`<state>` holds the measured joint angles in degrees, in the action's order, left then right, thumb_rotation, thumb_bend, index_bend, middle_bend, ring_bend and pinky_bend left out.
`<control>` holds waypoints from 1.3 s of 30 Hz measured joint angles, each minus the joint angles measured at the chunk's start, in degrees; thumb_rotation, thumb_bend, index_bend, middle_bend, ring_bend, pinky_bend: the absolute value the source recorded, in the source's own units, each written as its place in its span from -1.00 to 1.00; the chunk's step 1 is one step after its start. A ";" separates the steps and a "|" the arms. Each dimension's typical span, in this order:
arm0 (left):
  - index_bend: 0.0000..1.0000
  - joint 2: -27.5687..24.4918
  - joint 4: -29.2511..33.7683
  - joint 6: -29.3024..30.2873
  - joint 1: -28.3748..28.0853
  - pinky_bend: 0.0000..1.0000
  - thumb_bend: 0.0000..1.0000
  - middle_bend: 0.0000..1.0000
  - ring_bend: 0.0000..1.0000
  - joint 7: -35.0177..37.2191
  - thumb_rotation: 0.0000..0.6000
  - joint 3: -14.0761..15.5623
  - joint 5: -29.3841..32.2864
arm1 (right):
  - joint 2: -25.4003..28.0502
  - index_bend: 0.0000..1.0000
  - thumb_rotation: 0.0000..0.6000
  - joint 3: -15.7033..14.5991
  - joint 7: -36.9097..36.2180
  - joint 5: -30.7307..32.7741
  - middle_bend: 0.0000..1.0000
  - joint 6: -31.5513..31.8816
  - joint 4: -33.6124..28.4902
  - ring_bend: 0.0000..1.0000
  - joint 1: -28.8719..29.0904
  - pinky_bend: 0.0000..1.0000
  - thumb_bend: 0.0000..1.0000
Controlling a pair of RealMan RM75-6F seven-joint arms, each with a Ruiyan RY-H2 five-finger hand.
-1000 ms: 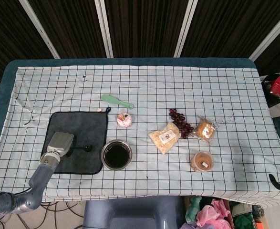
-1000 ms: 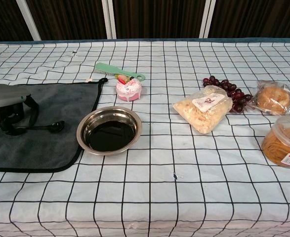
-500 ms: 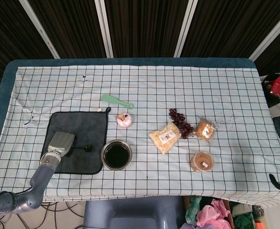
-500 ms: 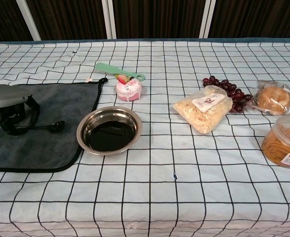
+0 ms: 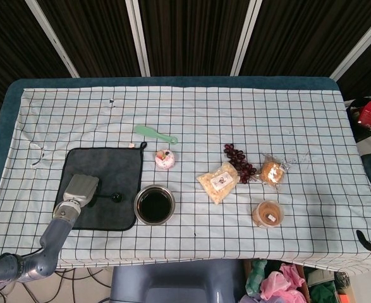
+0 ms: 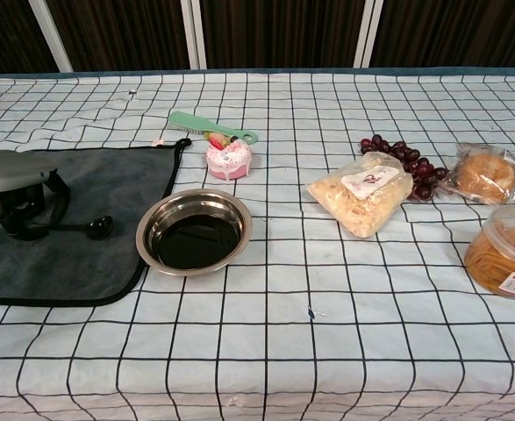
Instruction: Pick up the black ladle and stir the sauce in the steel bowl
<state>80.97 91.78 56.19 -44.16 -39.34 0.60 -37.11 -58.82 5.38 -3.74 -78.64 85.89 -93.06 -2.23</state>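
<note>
A: Nearest us, how far along is the job?

B: Early, I judge. The left hand (image 6: 7, 180) sits low over the handle end of the black ladle (image 6: 82, 229) on the grey mat (image 6: 108, 189); its fingers (image 6: 16, 215) curl down around the handle, but I cannot tell whether they clamp it. The ladle's scoop lies on the mat, just left of the steel bowl (image 6: 194, 231). Lifting, carrying over and stirring the dark sauce (image 6: 193, 243) all remain.

A: And the right hand?

B: Out of sight but for a black finger at the right edge of the head view.

A: Count things, working away across the table (image 6: 266, 351).

B: One ladle, one mat, one bowl; one tub of snacks (image 6: 505, 251), one packet of crackers (image 6: 362, 193), one wrapped bun (image 6: 485, 174), one bunch of grapes (image 6: 406, 158), one pink cupcake (image 6: 228, 156), then one green comb (image 6: 206, 126).
</note>
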 measured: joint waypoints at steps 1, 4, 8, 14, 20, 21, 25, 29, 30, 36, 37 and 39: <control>0.11 0.01 0.00 0.08 0.03 0.62 -0.22 0.75 0.79 0.00 1.00 0.01 -0.04 | 0.00 -0.89 1.00 -0.01 0.00 -0.03 -0.99 0.01 -0.02 -0.85 0.00 -0.57 -0.55; 0.11 0.04 -0.07 0.25 0.11 0.62 -0.19 0.75 0.79 -0.07 1.00 0.11 -0.07 | 0.00 -0.89 1.00 -0.02 0.01 -0.07 -0.99 0.04 -0.05 -0.85 -0.01 -0.57 -0.55; 0.11 0.12 -0.26 0.22 0.13 0.62 -0.16 0.75 0.79 -0.16 1.00 0.16 0.10 | 0.01 -0.88 1.00 -0.05 0.05 -0.08 -0.99 0.01 -0.08 -0.85 -0.01 -0.57 -0.55; 0.11 0.13 -0.24 0.19 0.04 0.62 -0.16 0.75 0.79 -0.24 1.00 0.04 0.20 | 0.00 -0.88 1.00 -0.07 0.13 -0.10 -0.99 -0.01 -0.12 -0.85 0.01 -0.57 -0.55; 0.12 -0.22 0.00 0.04 0.02 0.62 -0.16 0.75 0.79 0.06 1.00 -0.19 0.52 | 0.01 -0.88 1.00 -0.09 0.16 -0.21 -0.99 0.11 -0.20 -0.85 -0.02 -0.57 -0.55; 0.13 -0.30 0.04 0.02 0.01 0.62 -0.15 0.75 0.79 0.13 1.00 -0.24 0.52 | 0.02 -0.88 1.00 -0.09 0.17 -0.21 -0.99 0.10 -0.22 -0.85 -0.02 -0.57 -0.55; 0.16 -0.46 0.13 0.03 0.03 0.62 -0.13 0.76 0.79 0.54 1.00 -0.43 0.13 | 0.03 -0.89 1.00 -0.06 0.15 -0.19 -0.99 0.17 -0.26 -0.85 -0.04 -0.57 -0.55; 0.18 -0.62 0.22 0.19 0.19 0.62 -0.11 0.77 0.79 1.17 1.00 -0.59 -0.70 | 0.07 -0.89 1.00 -0.05 0.11 -0.20 -0.99 0.25 -0.28 -0.85 -0.08 -0.57 -0.55; 0.18 -0.70 0.30 0.21 0.22 0.62 -0.11 0.77 0.79 1.25 1.00 -0.62 -0.77 | 0.08 -0.89 1.00 -0.04 0.09 -0.17 -0.99 0.25 -0.28 -0.85 -0.09 -0.57 -0.55; 0.19 -1.50 1.23 0.62 0.16 0.62 -0.10 0.77 0.79 1.25 1.00 -0.89 -1.15 | 0.11 -0.89 1.00 -0.07 0.07 -0.26 -0.99 0.24 -0.32 -0.85 -0.09 -0.57 -0.55; 0.20 -1.68 1.52 0.76 0.11 0.62 -0.10 0.77 0.79 1.17 1.00 -0.98 -1.24 | 0.12 -0.89 1.00 -0.08 0.08 -0.28 -0.99 0.26 -0.34 -0.85 -0.09 -0.57 -0.55; 0.20 -2.17 2.33 1.34 -0.07 0.62 -0.09 0.77 0.79 0.86 1.00 -1.24 -1.55 | 0.14 -0.89 1.00 -0.09 0.05 -0.31 -0.99 0.30 -0.41 -0.85 -0.11 -0.57 -0.55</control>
<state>78.80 94.11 57.54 -44.24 -38.48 -0.64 -38.67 -58.68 5.29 -3.69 -78.95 86.19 -93.47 -2.34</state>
